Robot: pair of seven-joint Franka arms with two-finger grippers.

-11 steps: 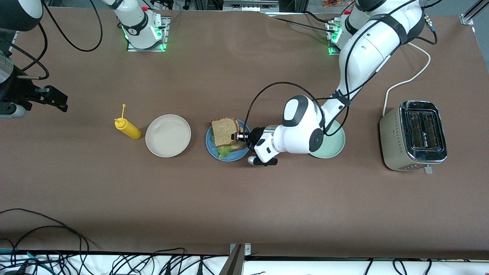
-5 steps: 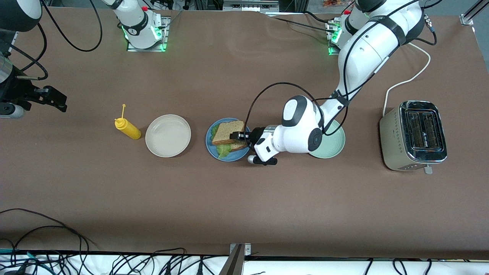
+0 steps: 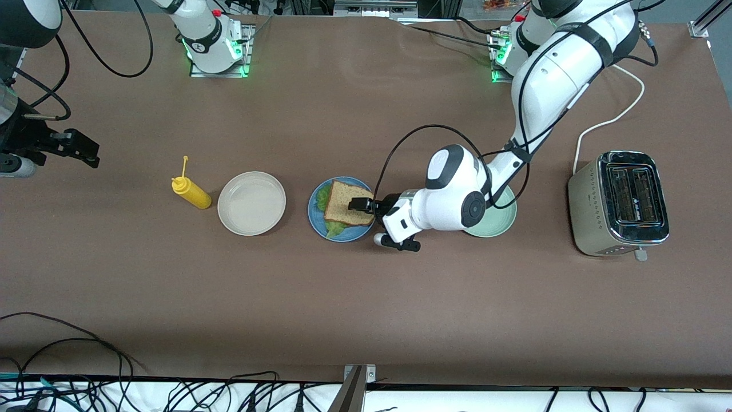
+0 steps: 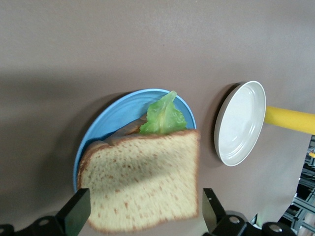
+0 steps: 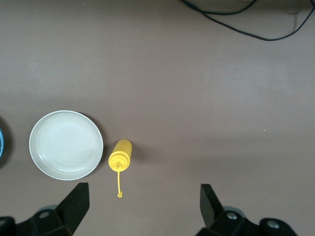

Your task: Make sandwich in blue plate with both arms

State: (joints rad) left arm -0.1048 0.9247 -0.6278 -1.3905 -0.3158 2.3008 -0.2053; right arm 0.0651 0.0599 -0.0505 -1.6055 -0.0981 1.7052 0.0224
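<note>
Two arms are working this table (image 3: 366, 309). Going across the front view from the right arm's end: the right gripper (image 3: 86, 153) is hanging over bare tabletop near that end's edge, waiting, w/ fingers (image 5: 74, 206) spread wide and nothing between them; its wrist view is showing lots of open brown surface around it. Next, a yellow squeeze bottle (image 3: 191, 193) is standing beside a white plate (image 3: 251, 203), the two apart by a thin gap. The blue plate (image 3: 316, 220) is sitting just beside the white plate, not touching, toward the left arm's end. The sandwich (image 3: 346, 203) is lying on the blue plate: top slice covering most of the dish, lettuce (image 4: 163, 115) poking out past the crust toward the white plate, and the blue rim showing at the edges. The left gripper (image 3: 361, 205) is hovering over the sandwich's edge on the left arm's side, fingers (image 4: 76, 214) spread to either side of the slice and not pinching it. The left arm's wrist is covering part of a green plate (image 3: 503, 220). A toaster (image 3: 620, 203) is standing near the table's end on the left arm's side, well apart from the plates. A wide strip of table nearer the camera is lying bare.
</note>
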